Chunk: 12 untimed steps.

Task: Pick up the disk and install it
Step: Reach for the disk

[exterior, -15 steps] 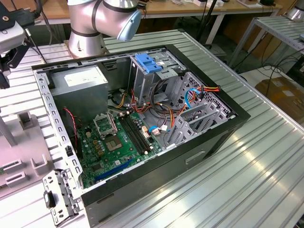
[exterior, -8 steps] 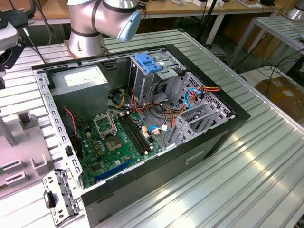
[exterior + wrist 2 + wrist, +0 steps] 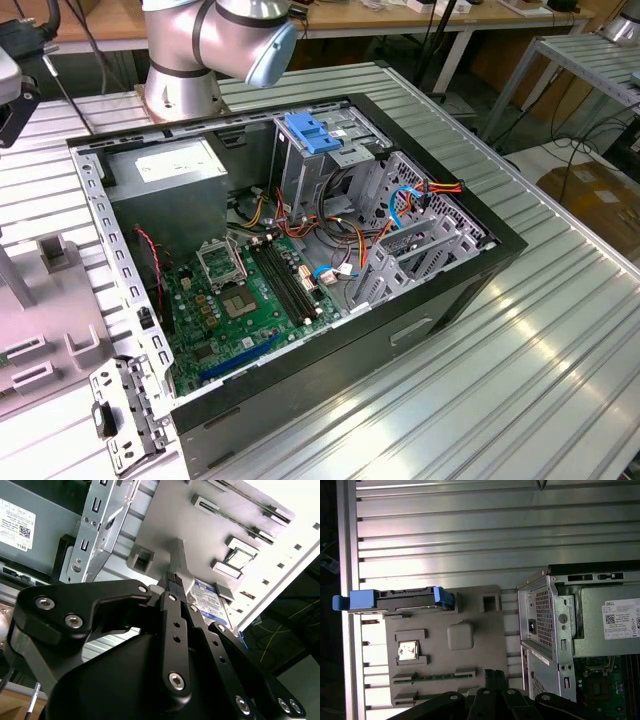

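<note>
The disk is a dark slim drive in a light-blue carrier frame. It stands on edge along one side of a grey fixture plate on the slatted table. In the second wrist view the disk's labelled face shows just beyond my fingertips. My gripper hangs over the opposite part of the plate, well apart from the disk, near the computer case. Its two black fingers lie together with nothing between them.
The open computer case lies on the aluminium table, with motherboard, loose cables and a metal drive cage topped by a blue latch piece. The arm's base stands behind it. A small chip sits in the fixture plate.
</note>
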### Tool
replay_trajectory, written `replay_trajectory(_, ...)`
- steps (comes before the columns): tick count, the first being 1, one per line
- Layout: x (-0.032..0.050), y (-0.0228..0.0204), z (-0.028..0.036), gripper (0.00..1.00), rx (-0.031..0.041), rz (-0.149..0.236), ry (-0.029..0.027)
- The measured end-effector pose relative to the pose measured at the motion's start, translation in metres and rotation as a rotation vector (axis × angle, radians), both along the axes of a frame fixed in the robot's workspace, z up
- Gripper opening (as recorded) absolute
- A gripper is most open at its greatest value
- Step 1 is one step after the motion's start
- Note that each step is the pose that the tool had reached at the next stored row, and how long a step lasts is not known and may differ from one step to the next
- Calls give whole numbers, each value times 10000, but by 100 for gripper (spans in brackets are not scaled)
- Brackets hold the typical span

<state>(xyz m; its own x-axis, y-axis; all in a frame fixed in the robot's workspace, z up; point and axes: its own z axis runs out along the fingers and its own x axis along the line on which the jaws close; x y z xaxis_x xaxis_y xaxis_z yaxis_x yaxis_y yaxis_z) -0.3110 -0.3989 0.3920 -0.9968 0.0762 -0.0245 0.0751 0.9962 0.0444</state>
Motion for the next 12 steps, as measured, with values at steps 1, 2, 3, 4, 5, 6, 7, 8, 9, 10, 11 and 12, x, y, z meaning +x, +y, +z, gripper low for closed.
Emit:
replay_trajectory(1,-7,0,0,11,0,0,0)
replay_trajectory(2,-13,0,-1,11,0,0,0)
replay_trajectory(3,-21,0,-1,11,0,0,0)
replay_trajectory(4,-27,0,-1,11,0,0,0)
replay_trajectory(5,-36,0,-1,11,0,0,0)
replay_trajectory(6,-43,0,-1,11,0,0,0)
replay_trajectory(7,-53,0,-2,11,1,0,-1)
replay_trajectory(8,-66,0,-2,11,0,0,0)
replay_trajectory(9,-74,0,-2,11,0,0,0)
replay_trajectory(10,-82,0,-2,11,0,0,0)
replay_trajectory(11,-89,0,-2,11,0,0,1)
replay_trajectory(12,-95,0,-3,11,0,1,-1)
